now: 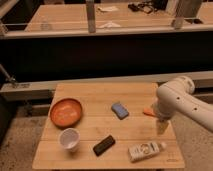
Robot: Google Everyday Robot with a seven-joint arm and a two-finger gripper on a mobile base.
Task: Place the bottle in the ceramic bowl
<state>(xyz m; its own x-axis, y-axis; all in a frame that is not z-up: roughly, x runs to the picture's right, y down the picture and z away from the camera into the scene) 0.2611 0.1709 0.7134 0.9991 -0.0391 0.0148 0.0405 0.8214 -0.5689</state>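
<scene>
The white bottle (145,150) lies on its side near the front right of the wooden table (95,97), cap pointing right. The orange-red ceramic bowl (66,111) sits at the table's left side and holds nothing. My gripper (161,128) hangs from the white arm (176,100) over the table's right edge, pointing down. It is a little above the bottle's cap end and behind it, apart from it. It holds nothing that I can see.
A white paper cup (69,138) stands in front of the bowl. A black block (103,145) lies left of the bottle. A blue object (119,110) lies mid-table. A small orange object (148,112) lies beside the arm. A dark counter runs behind.
</scene>
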